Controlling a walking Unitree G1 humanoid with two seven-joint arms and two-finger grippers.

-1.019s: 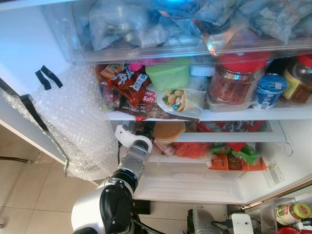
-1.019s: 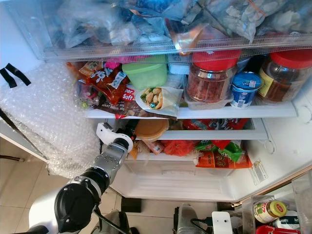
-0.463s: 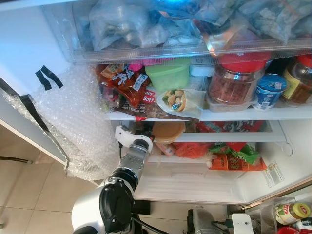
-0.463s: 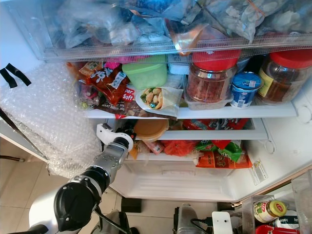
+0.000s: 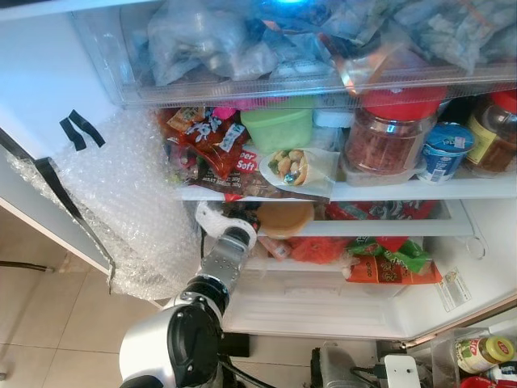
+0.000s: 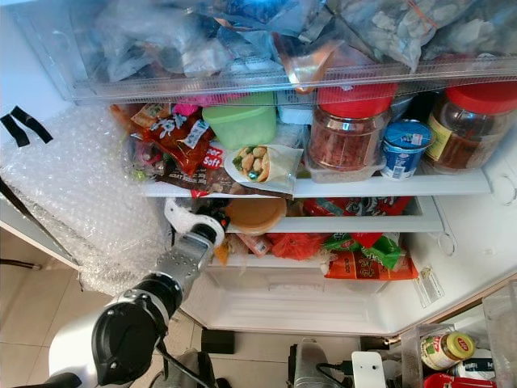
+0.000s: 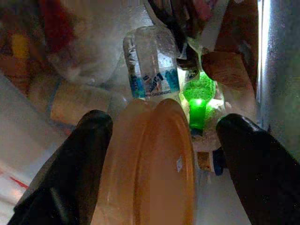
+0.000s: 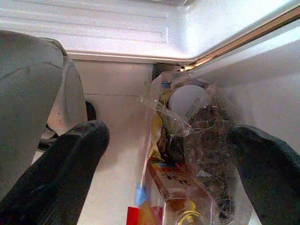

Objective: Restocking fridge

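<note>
I had pushed the left gripper [image 7: 159,154] deeper onto the fridge's lower shelf [image 5: 380,229], fingers spread around the tan tub [image 5: 284,217] there, placement nearly done; right gripper [image 8: 164,154] hung open.

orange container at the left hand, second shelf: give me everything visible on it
The orange container is a round, translucent amber tub that looks like plastic, with a flat lid of the same colour. It sits on the fridge's second shelf, under the packet of soft wraps, its rim at the shelf's front edge. In the left wrist view it lies between the open fingers of the left hand, rim toward the camera; whether the fingers touch it is unclear. Behind it are a clear bottle and a green bottle. Its contents cannot be made out.
</note>
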